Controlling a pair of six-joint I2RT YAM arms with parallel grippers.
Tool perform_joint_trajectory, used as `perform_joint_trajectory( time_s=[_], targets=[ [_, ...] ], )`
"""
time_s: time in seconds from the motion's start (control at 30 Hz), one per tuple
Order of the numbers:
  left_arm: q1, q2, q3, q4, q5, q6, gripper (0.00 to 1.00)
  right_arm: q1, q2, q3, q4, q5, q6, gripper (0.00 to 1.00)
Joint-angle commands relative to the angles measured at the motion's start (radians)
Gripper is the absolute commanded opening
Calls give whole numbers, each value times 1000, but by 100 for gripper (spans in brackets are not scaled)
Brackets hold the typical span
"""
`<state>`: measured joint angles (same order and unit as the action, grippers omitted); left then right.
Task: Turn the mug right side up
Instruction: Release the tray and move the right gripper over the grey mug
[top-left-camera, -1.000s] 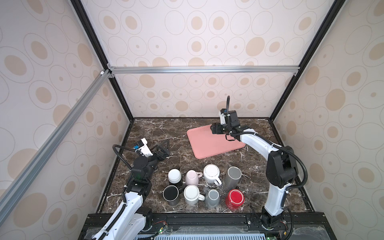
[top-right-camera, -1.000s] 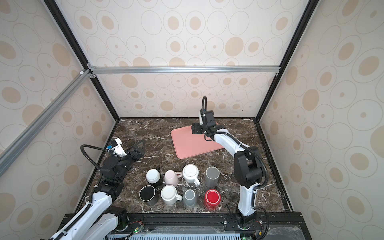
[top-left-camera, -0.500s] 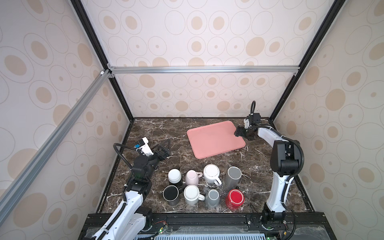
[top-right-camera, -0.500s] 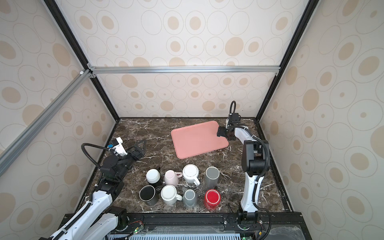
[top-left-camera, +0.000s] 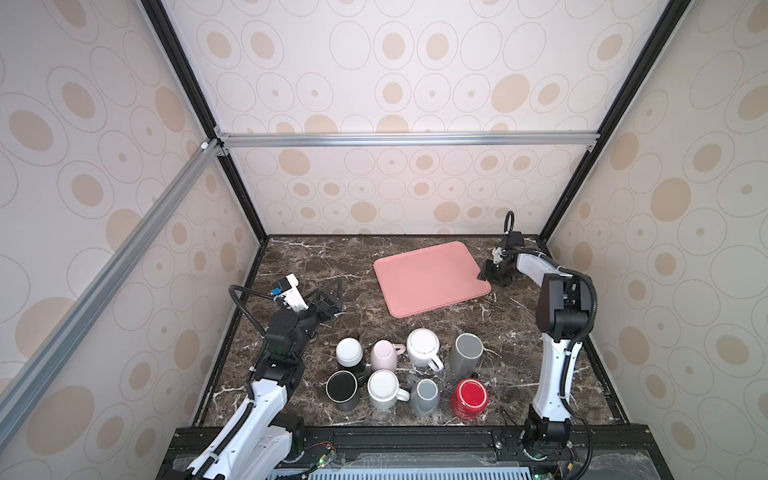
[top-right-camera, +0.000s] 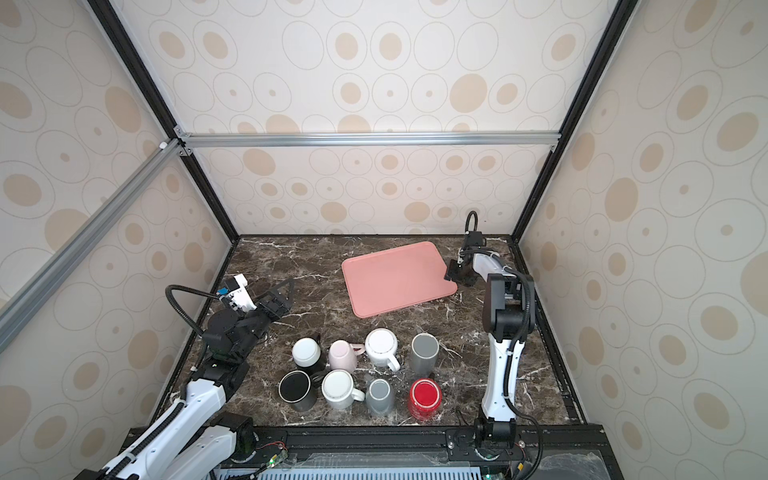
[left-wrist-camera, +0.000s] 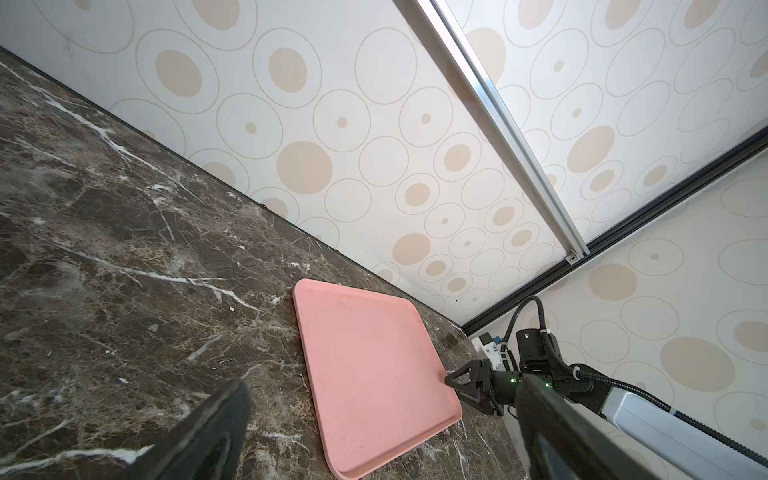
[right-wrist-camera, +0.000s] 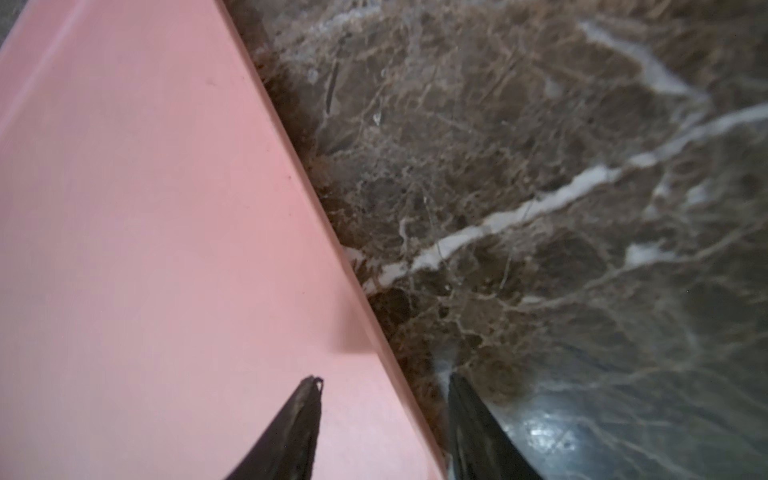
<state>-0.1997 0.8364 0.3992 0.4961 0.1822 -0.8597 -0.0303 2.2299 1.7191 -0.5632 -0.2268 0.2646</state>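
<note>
Swinging off the far part of the pink tray (top-left-camera: 428, 278), my right gripper (top-left-camera: 486, 277) is now sitting at its right edge, fingers parted and straddling the rim without clamping it. I'm holding the left gripper (top-left-camera: 333, 292) spread wide above the marble table (top-left-camera: 324, 257). The mugs (top-left-camera: 384, 386) are standing bottom-up in two rows at the front, well apart from both.
</note>
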Motion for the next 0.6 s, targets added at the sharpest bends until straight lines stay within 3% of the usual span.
perform_joint_trajectory(
  time_s=[0.0, 0.23, 0.57],
  targets=[
    [-6, 15, 40, 56, 13, -7, 99, 20, 2, -20, -35, -3, 25, 39],
    [-7, 46, 17, 113, 36, -47, 99, 87, -106, -184, 31, 73, 45, 17],
    [-7, 29, -3, 121, 44, -55, 99, 210, -265, -405, 125, 181, 72, 0]
  ],
)
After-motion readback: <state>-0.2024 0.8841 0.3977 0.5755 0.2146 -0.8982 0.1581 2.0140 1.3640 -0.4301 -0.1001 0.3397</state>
